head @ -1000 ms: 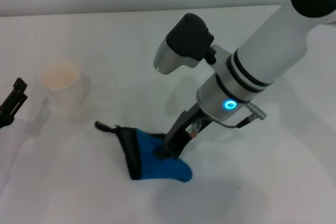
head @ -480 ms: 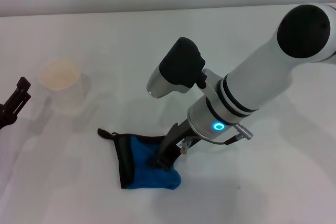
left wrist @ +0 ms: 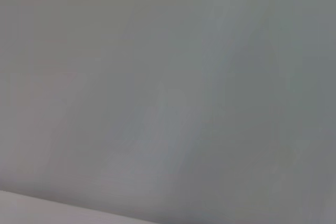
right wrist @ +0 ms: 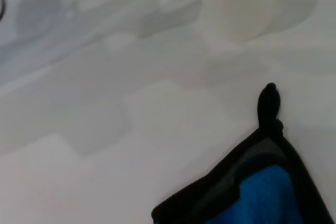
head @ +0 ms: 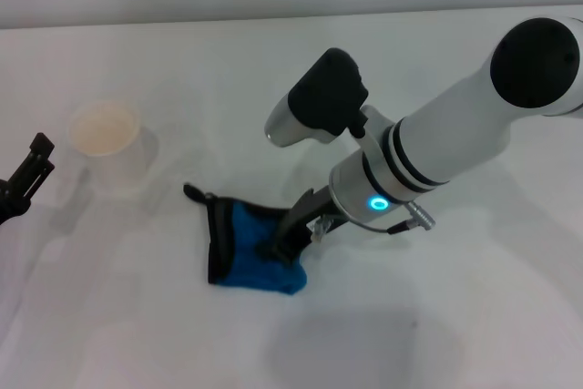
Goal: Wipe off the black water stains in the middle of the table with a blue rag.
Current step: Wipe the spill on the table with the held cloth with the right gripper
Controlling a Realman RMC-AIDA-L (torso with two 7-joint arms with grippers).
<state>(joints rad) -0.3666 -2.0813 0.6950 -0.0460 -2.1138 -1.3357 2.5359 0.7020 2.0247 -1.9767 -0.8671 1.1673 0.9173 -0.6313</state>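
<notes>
From the head camera, the white desk point(head: 182, 334) fills the scene. The right pincer point(head: 287, 250) comes down at a slant from the right arm point(head: 455, 138) and presses its dark fingertips into the blue rag point(head: 250, 257), which lies bunched on the desk near the middle, in front of the robot. The fingers are clenched on a fold of the cloth at its right side. The rag's black trim point(head: 217, 248) runs along its left edge, and a small black loop point(head: 194, 194) sticks out from its upper left corner. A pale paper cup point(head: 107, 146) stands upright to the left of the rag, apart from it. The left pincer point(head: 25, 179) hangs at the far left edge, well apart from the cup and rag; I cannot tell whether its fingers are apart or closed. No black blot shows on the bare desk around the rag.

The left wrist camera shows only a plain grey surface.

The right wrist camera looks along the desk point(right wrist: 94, 156): a corner of the blue rag point(right wrist: 268, 192) with its black trim point(right wrist: 220, 190) and loop point(right wrist: 269, 103) lies flat, and the cup point(right wrist: 239, 3) stands beyond it, blurred.
</notes>
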